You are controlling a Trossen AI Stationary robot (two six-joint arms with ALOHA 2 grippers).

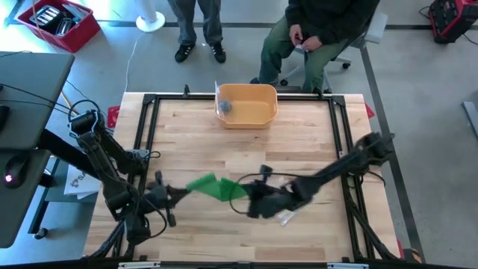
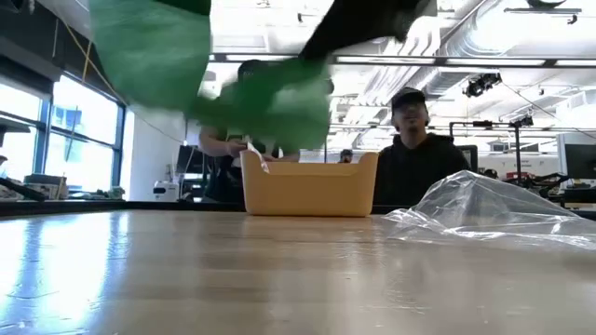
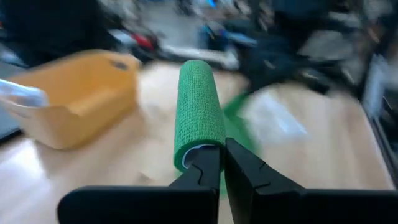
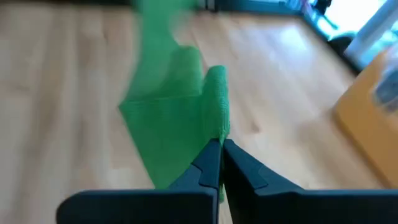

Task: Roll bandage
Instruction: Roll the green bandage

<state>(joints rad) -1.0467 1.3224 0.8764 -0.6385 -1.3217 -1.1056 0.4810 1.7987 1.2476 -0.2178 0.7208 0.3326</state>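
A green bandage (image 1: 216, 187) hangs in the air between my two grippers over the near middle of the table. In the left wrist view its rolled part (image 3: 199, 106) sticks out ahead of my left gripper (image 3: 222, 146), which is shut on it. From the roll a loose strip (image 4: 168, 118) runs toward the right. My right gripper (image 4: 221, 144) is shut on that strip. The low view shows the green cloth (image 2: 261, 93) well above the tabletop. My left gripper pinches the rim of the roll's near end (image 3: 198, 151) between its two fingers. The fingers lie along the roll, which points away from them, nearly level and clear of the table. My right gripper pinches a bunched edge of the loose strip (image 4: 216, 127) between its fingertips, slanting down from the table's right side. The strip is lifted clear and spreads away from the fingers.
A yellow bin (image 1: 246, 104) stands at the far middle of the table. A clear plastic wrapper (image 1: 285, 217) lies on the wood just near-right of my right gripper. A person sits beyond the far edge, and another stands beside them.
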